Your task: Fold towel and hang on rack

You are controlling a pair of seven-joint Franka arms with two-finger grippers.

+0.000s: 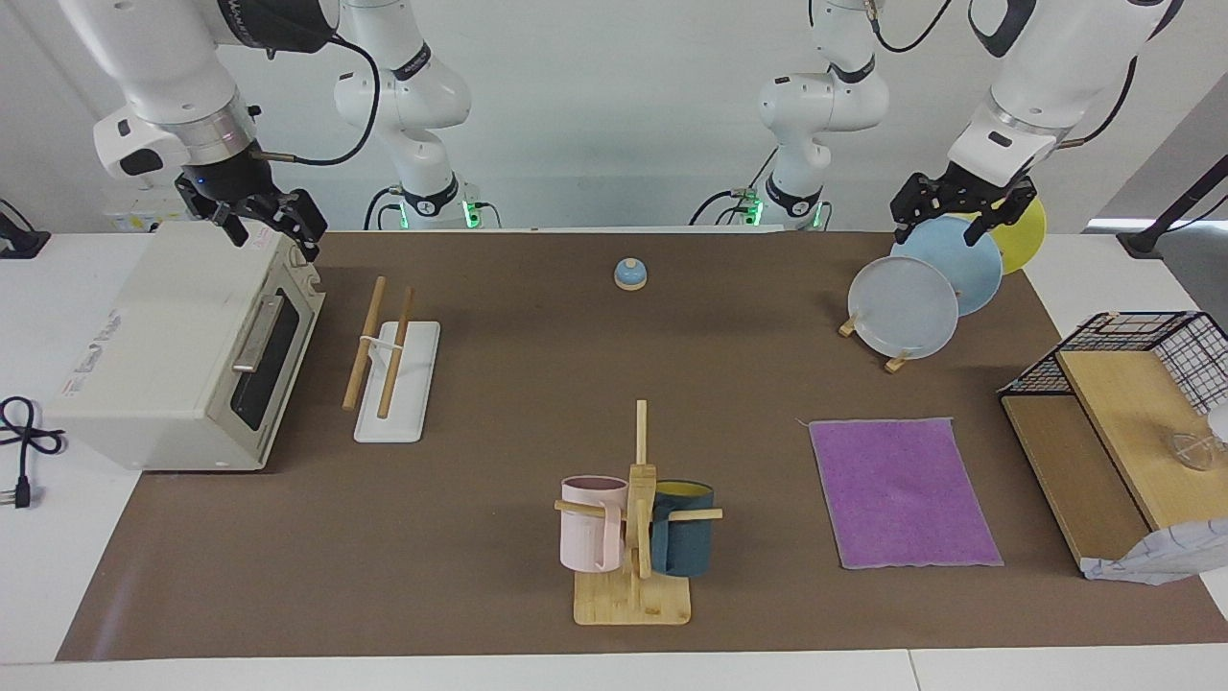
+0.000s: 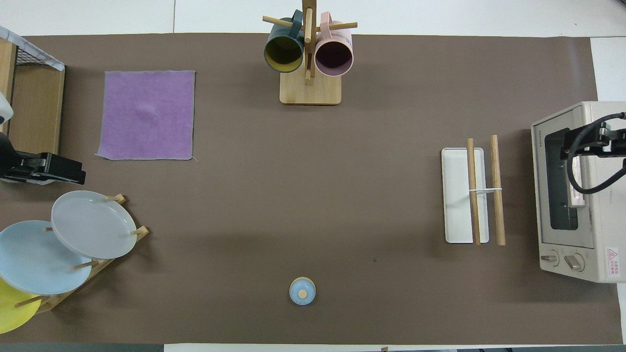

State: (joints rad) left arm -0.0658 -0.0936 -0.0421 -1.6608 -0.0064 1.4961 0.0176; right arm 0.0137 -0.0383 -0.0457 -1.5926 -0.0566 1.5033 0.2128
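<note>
While both arms waited raised at their own ends of the table, you had nothing held in either tool. Going across the facing view from its left, your right gripper [image 1: 271, 228] hung over the top front edge of the toaster oven [image 1: 182, 355], its fingers apart. Just beside the oven stood the rack [image 1: 391, 357], its two wooden rods lying parallel above the white base, bare of cloth. Toward the middle, a small blue bell [image 1: 629, 274] sat close to the robots, and the mug tree [image 1: 637, 523] with a pink and a dark blue mug stood much farther out. You then had the towel [image 1: 900, 493] lying flat and unfolded, purple face up, well apart from the rack, toward the left arm's end. Nearer the robots than the towel stood the plate stand [image 1: 904, 307], and your left gripper [image 1: 950, 219] hung beside its plates, fingers spread.
</note>
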